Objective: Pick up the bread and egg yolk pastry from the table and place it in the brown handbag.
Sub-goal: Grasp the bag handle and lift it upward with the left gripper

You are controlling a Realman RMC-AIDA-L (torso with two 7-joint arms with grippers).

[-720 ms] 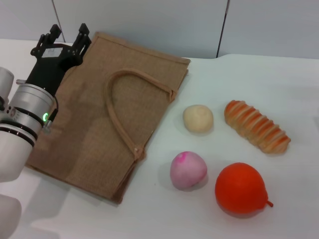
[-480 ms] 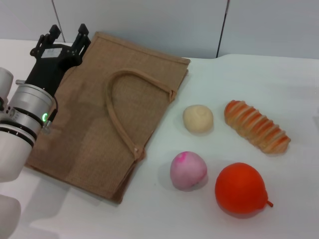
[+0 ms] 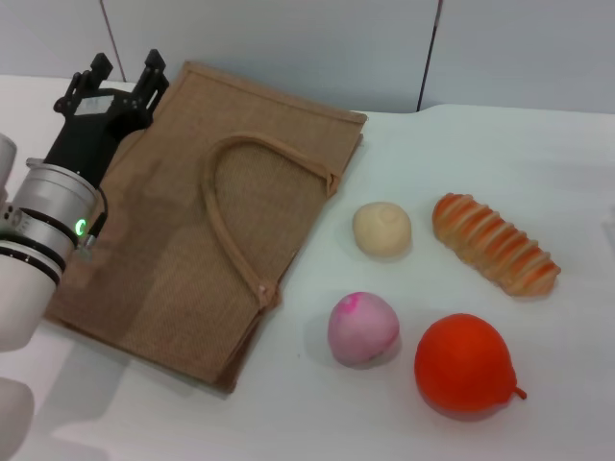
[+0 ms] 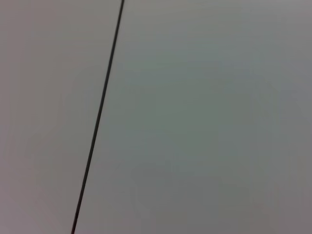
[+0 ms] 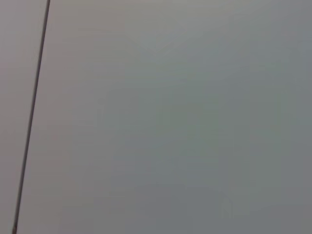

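The brown handbag lies flat on the white table, its looped handle on top and its mouth not visibly open. The left gripper hangs over the bag's far left corner with fingers spread and nothing between them; the right gripper is out of sight. Well right of the bag sits the bread, likely soft and crushable (best pinched lightly across its middle). Between bag and bread rests the egg yolk pastry, probably light and crumbly, so a gentle grip across its dome suits. A pink-topped ball and orange fruit lie nearer the robot.
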